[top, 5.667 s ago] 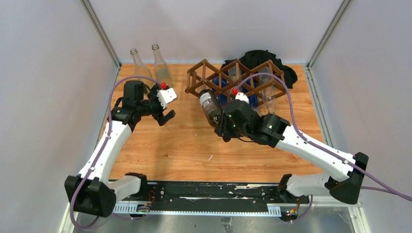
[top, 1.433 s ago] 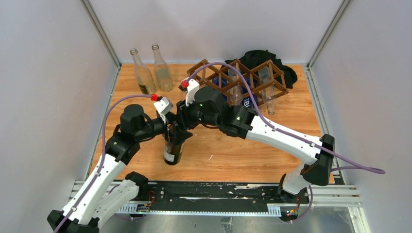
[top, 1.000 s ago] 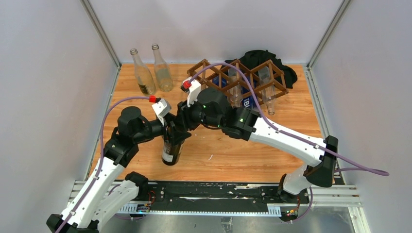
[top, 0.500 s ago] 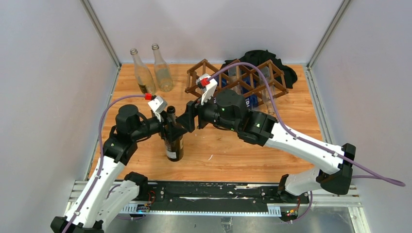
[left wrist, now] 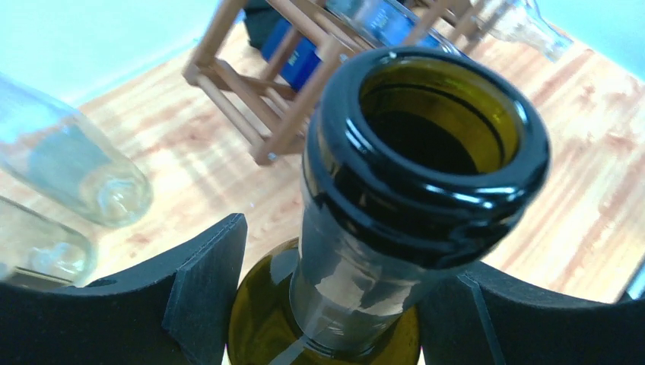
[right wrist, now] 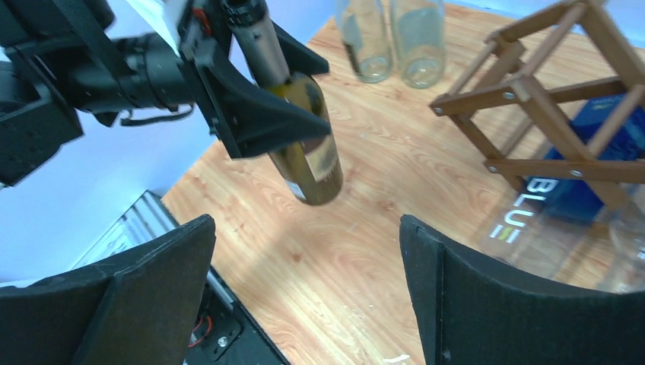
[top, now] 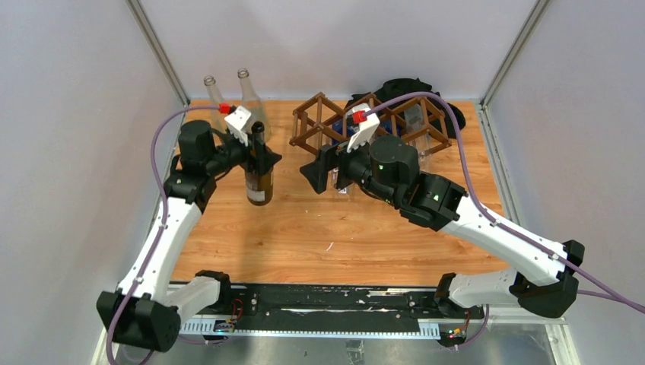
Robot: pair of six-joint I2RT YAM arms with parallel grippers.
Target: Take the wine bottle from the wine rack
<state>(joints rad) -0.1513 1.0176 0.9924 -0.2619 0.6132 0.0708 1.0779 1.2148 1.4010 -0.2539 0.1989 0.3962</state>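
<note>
The wine bottle (top: 258,181), dark green glass with a pale label, is out of the wine rack (right wrist: 525,95) and stands upright, clamped by its upper body in the left gripper (top: 257,156). The left wrist view shows the black fingers (left wrist: 201,293) pressed against either side of the upper body, below the neck. Whether the base rests on the worktop (top: 342,236) or hangs just above it I cannot tell.

The right gripper (top: 325,178) is spread wide with nothing between its fingers (right wrist: 144,300). It sits apart from the bottle, on the bottle's right, and faces it. The rack lies just behind this gripper and to the right of the left one, well apart from the bottle.

A clear bottle (left wrist: 525,19) lies in the rack on its far side from the left gripper, and a blue item with pale lettering (right wrist: 589,182) sits inside the frame close to the right gripper. Two empty clear bottles (right wrist: 417,42) stand upright just behind the left gripper, near the back left corner. A black cloth (top: 449,114) is heaped behind the rack.
</note>
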